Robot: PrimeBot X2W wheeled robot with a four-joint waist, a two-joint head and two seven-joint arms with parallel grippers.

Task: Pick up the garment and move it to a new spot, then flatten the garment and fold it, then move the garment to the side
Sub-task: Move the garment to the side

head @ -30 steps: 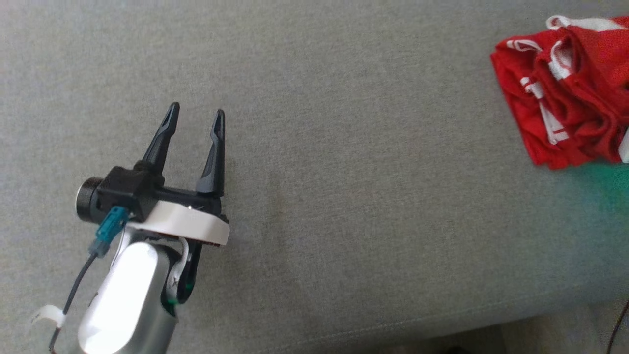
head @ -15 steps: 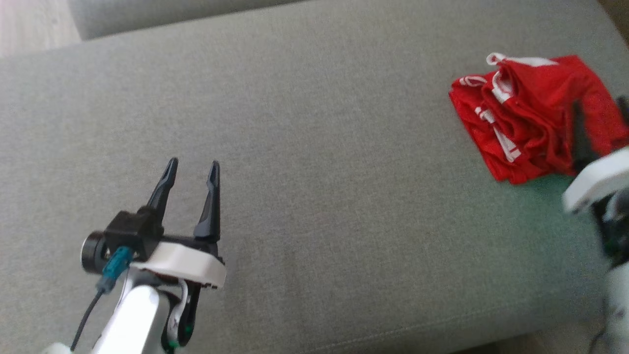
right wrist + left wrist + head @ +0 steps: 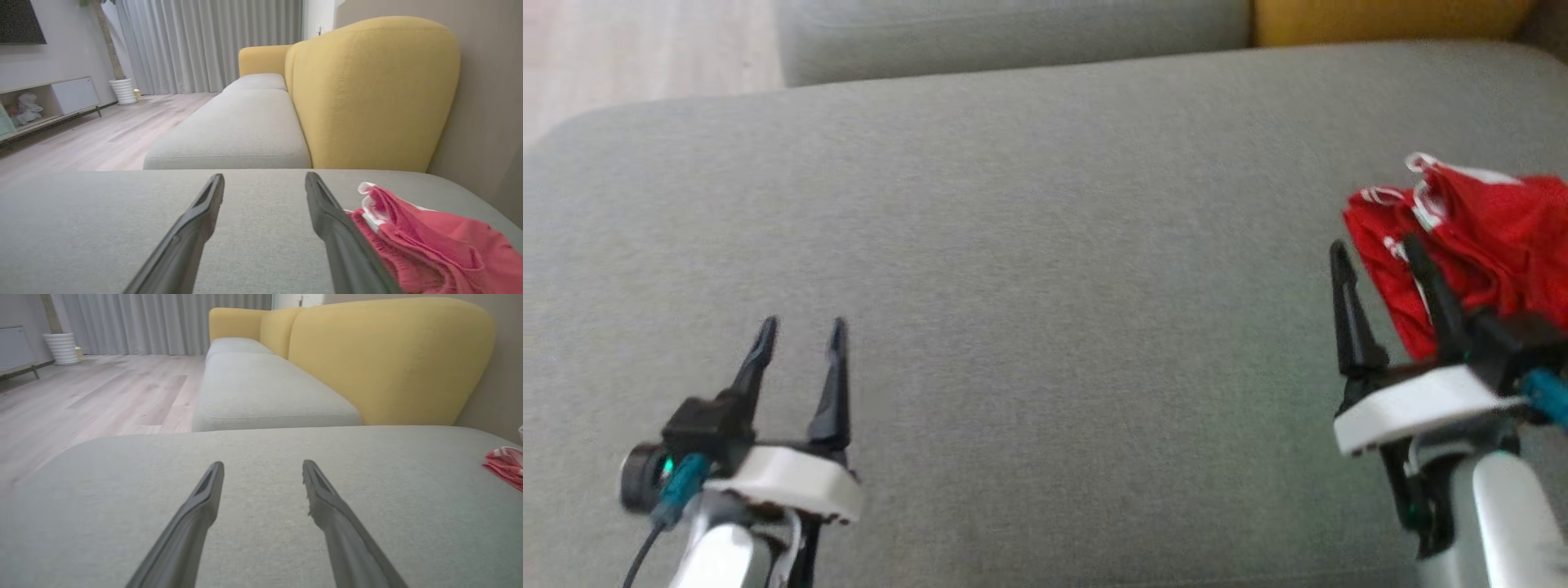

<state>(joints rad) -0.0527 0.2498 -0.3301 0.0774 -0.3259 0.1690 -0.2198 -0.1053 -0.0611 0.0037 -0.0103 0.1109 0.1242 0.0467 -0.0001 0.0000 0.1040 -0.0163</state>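
Observation:
The garment (image 3: pixel 1478 245) is a crumpled red piece with white trim, lying at the right end of the grey seat cushion (image 3: pixel 1045 245). In the right wrist view the garment (image 3: pixel 429 245) sits just right of my right fingers. My right gripper (image 3: pixel 1372 249) stands open beside the garment's left edge, holding nothing; from the head view one finger overlaps the cloth. Far to the left, my left gripper (image 3: pixel 800 327) hovers open over bare cushion. The left wrist view shows the garment (image 3: pixel 504 465) as a red corner at the far right edge.
A yellow backrest (image 3: pixel 367 94) rises behind the cushion. A second grey seat (image 3: pixel 261 388) continues beyond. Wooden floor (image 3: pixel 81 396) lies past the cushion's left end, with curtains (image 3: pixel 204 45) and a low cabinet (image 3: pixel 53 102) farther off.
The head camera has tilted and turned, so the whole picture shifted. My right gripper has come into view beside the garment. Both grippers stay open.

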